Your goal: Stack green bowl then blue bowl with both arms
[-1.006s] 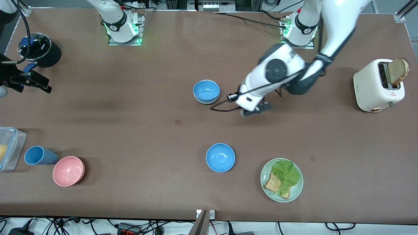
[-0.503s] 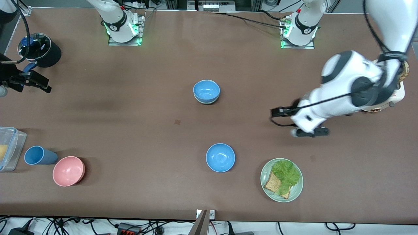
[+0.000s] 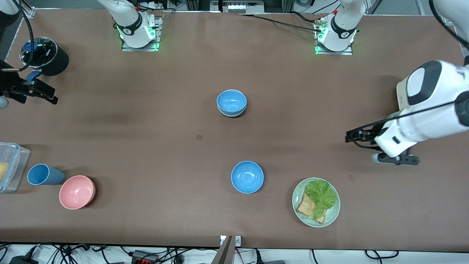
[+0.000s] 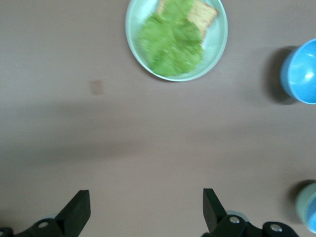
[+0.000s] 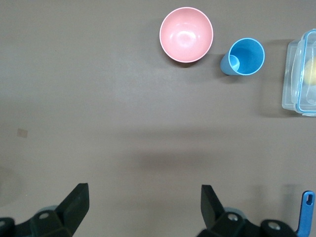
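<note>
Near the table's middle, the blue bowl (image 3: pixel 231 102) sat nested in the green bowl (image 3: pixel 231 114). Over the left arm's end hung the left tool (image 3: pixel 395 160), fingers apart and empty; the right tool (image 3: pixel 34 90) waited at its end, likewise apart. A careless sweep could topple the stack.

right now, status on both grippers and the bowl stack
Left gripper open, empty, over bare table near the toaster. Right gripper open, empty, waiting. Blue bowl sits in green bowl. Second blue bowl apart; nothing in the way.
</note>
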`<state>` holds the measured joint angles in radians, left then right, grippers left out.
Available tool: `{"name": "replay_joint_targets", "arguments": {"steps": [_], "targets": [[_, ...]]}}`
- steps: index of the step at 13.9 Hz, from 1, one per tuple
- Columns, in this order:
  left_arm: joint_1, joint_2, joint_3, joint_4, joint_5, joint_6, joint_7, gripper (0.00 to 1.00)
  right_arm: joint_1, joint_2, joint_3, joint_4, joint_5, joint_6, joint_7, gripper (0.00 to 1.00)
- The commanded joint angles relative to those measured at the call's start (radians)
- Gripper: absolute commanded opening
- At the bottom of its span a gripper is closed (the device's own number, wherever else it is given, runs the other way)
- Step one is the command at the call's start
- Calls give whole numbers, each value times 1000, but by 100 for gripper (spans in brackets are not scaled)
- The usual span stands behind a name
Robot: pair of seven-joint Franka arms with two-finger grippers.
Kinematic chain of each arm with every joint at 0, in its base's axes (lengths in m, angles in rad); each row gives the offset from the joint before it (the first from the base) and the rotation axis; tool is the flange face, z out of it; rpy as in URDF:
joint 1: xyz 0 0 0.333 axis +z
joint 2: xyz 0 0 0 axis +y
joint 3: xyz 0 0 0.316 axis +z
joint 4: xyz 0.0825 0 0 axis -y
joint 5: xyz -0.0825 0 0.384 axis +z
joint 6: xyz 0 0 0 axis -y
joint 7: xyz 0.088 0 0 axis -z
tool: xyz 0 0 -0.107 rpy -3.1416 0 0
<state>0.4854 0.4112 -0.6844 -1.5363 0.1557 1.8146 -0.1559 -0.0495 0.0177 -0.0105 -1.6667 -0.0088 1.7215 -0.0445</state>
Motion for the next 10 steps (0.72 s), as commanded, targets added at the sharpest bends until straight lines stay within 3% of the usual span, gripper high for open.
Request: {"name": "replay_joint_targets", "arguments": {"steps": [1,3,6,8,10], "targets": [[-33,-155,124,-88,-28,5,55,100,5,-5,-2,4,1,-14,-8,100],[-98,-230,228,-116,-44,-1,61,100,5,-4,-2,4,1,-14,-8,100],[-351,-322,513,-153,-135,-52,125,100,5,-5,-2,4,3,-14,-3,100],[-364,-327,551,-156,-210,-83,133,100,3,-4,-2,4,3,-13,-9,100],[-364,-325,551,-150,-211,-87,136,100,3,-4,-2,4,3,-14,-9,100]]}}
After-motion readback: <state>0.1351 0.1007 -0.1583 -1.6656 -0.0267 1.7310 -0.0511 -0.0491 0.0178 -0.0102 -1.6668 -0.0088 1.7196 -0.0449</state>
